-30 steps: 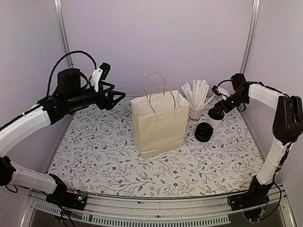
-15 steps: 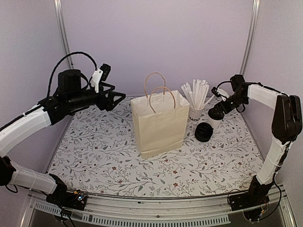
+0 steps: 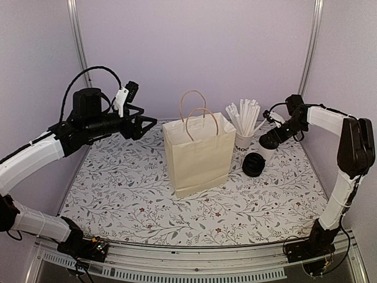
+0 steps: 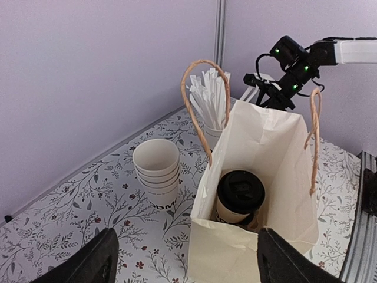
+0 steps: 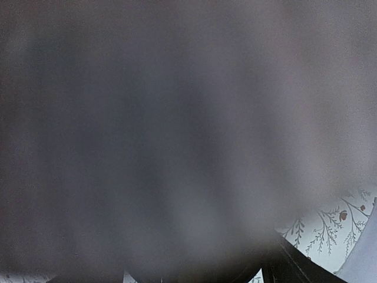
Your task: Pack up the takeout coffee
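One lidded cup (image 4: 240, 197) stands upright inside the bag (image 4: 268, 141), at the lower centre of the left wrist view. A second lidded cup (image 3: 268, 151) stands on the table (image 3: 129, 188) right of centre in the top view, just right of the straw cup (image 3: 242, 141) and just above a black stack of lids (image 3: 254, 165). The right gripper (image 3: 271, 137) is at this cup's lid. I cannot tell whether its jaws grip it, and the right wrist view is a dark blur. The left gripper (image 3: 145, 125) hangs at upper left, jaws wide, holding nothing. Stacked empty cups (image 4: 157, 171) stand behind the bag.
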You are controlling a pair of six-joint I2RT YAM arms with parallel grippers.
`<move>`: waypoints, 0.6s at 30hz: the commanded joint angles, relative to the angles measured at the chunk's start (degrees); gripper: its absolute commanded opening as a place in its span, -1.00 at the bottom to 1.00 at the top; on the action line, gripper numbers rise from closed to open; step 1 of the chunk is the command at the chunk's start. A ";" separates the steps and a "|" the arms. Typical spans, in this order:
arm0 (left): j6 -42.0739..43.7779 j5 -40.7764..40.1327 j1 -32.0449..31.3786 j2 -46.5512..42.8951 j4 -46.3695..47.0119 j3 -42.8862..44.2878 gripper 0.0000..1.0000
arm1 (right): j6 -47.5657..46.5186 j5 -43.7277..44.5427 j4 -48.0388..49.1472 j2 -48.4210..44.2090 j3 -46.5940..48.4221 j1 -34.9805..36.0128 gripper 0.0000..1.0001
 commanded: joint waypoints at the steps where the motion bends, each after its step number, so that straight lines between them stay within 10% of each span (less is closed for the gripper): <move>1: -0.66 1.08 0.38 0.27 1.60 -0.43 0.66 | 0.27 1.03 0.78 1.10 -1.25 0.03 0.51; 18: 0.05 3.58 0.32 3.59 1.00 5.32 0.66 | -0.10 6.76 -5.68 -21.79 -12.98 0.08 0.29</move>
